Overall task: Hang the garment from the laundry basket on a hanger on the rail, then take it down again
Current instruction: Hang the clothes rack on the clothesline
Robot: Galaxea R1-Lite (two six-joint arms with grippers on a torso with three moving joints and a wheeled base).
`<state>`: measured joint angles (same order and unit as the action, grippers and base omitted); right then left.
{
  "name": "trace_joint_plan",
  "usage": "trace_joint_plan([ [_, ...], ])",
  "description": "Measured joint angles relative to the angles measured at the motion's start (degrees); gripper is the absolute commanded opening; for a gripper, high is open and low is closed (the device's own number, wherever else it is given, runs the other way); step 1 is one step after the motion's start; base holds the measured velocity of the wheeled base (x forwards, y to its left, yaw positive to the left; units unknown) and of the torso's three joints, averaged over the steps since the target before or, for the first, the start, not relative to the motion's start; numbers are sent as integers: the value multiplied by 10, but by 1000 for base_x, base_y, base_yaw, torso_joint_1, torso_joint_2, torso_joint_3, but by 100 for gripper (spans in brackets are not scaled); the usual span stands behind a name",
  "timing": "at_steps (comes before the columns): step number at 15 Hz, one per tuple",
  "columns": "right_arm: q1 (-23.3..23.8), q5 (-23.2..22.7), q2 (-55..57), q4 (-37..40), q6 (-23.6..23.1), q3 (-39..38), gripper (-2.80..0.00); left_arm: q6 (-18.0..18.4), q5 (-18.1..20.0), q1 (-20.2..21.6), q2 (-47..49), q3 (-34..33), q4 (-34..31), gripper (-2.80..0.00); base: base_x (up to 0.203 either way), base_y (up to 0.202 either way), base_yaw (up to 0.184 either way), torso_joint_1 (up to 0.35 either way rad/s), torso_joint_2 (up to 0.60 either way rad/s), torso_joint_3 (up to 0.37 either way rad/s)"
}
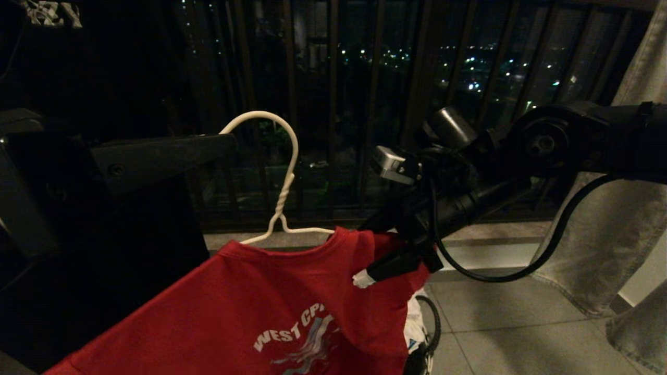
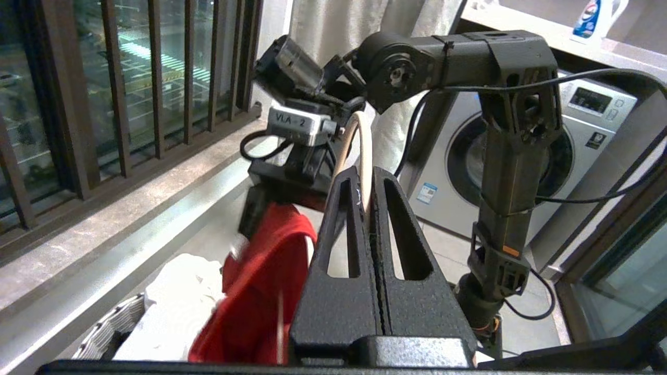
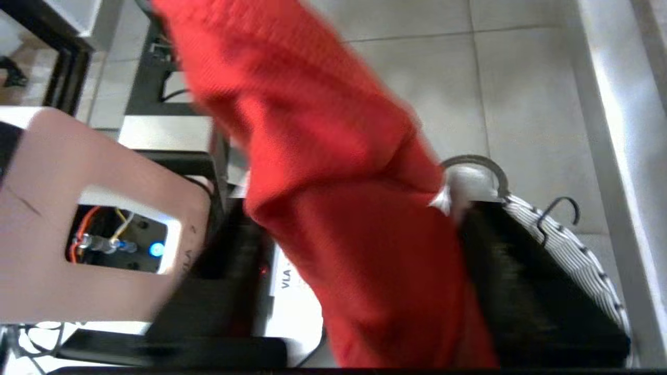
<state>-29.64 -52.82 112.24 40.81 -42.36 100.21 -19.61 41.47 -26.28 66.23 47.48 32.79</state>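
Holding white hanger — left gripper (image 2: 365, 208) clamping hanger (image 1: 284, 172), right gripper (image 1: 388, 260) jaws unclear at red garment (image 1: 250, 302)

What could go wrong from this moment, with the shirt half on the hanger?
1. The left gripper pinches only the thin hook of the hanger; a pull on the cloth may twist or slide the wire.
2. The right gripper is at the shoulder of the shirt, near the hanger's end; it may push the cloth off the wire.
3. If the shirt slips off, it may drop beside the basket below, not into it.
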Motion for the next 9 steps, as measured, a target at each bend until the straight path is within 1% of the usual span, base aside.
trace_joint_plan([
  [3,-7,0,-1,1,28,2,-280,-4,-1,0,-2,1,1,-280,0,0,0,0,0,0],
  [9,-10,-1,-9,1,30,3,-280,-6,-2,0,-3,3,3,-280,0,0,0,0,0,0],
])
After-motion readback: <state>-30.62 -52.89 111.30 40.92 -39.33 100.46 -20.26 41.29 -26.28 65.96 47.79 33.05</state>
